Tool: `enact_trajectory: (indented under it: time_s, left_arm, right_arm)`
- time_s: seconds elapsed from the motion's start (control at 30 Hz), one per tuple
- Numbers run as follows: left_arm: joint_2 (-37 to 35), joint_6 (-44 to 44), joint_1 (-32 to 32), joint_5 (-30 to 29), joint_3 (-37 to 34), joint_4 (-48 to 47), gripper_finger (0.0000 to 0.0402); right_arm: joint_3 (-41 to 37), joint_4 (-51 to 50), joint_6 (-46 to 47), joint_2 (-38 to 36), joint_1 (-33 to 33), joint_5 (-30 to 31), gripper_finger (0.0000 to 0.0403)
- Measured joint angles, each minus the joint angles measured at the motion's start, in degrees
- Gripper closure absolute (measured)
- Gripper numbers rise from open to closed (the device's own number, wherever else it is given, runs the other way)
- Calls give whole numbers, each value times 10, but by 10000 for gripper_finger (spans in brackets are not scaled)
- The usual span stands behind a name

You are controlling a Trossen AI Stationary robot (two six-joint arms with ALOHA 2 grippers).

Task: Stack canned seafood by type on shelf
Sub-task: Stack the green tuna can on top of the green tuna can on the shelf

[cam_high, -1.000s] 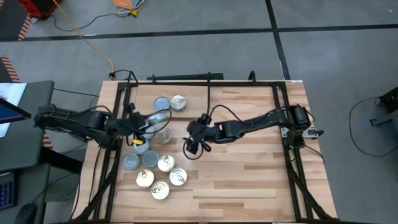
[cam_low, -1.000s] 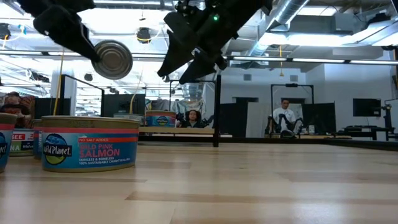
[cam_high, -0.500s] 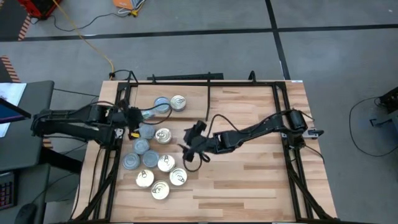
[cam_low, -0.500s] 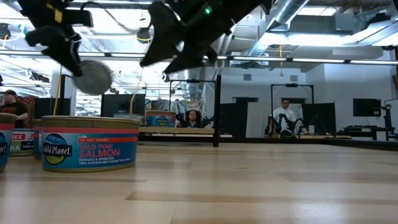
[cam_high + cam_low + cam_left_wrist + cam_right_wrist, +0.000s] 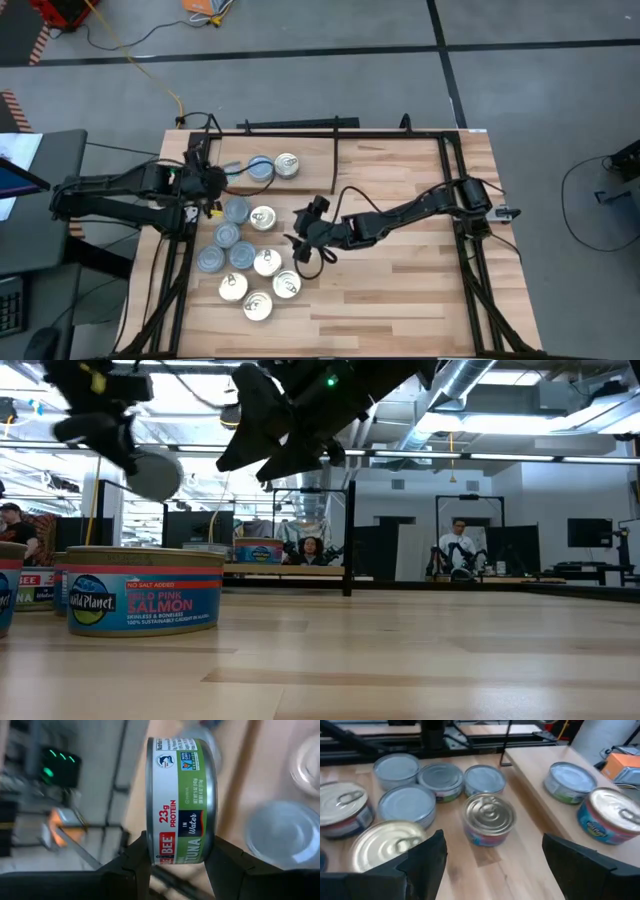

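My left gripper [image 5: 208,181] is shut on a green-labelled tuna tin [image 5: 182,800], held in the air by the shelf's left end; it also shows in the low view [image 5: 152,473]. The shelf [image 5: 310,155] carries a bluish-topped tin [image 5: 260,168] and a gold-topped tin [image 5: 286,164], standing on their bases. My right gripper [image 5: 300,238] is open and empty above the table, beside a cluster of several tins [image 5: 245,258]. A gold-topped tin [image 5: 489,817] stands just ahead of its fingers. My left gripper pinches the tuna tin between its two fingers, one finger [image 5: 135,865] on one flat end and one on the other end [image 5: 212,847]. The tin stands on edge in the hold, its label facing the camera, lifted clear of table and shelf.
Black frame rails [image 5: 185,260] run along the table's left and right sides. A black divider rod [image 5: 334,165] stands at the shelf's right end. The table's right half [image 5: 400,280] is bare wood. People sit in the room beyond the table [image 5: 458,550].
My left gripper has carried the tuna tin toward the table's left and far edge, turning it about, and keeps it clear of the table. My right gripper has moved toward the near-left, closer to the cluster of tins, staying open.
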Motion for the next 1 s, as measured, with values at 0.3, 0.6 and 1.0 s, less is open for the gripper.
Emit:
enact_trajectory:
  time_s: [0.3,0.6,1.0]
  left_arm:
    - [79,289,62,-3,0,173,259]
    - [131,388,171,47,-30,290,259]
    - [130,472,204,95,-116,394,258]
  right_arm:
    - [0,5,5,0,3,1,49]
    - [0,-14,5,-16,16,30,49]
    - [0,-22,5,-18,18,47,49]
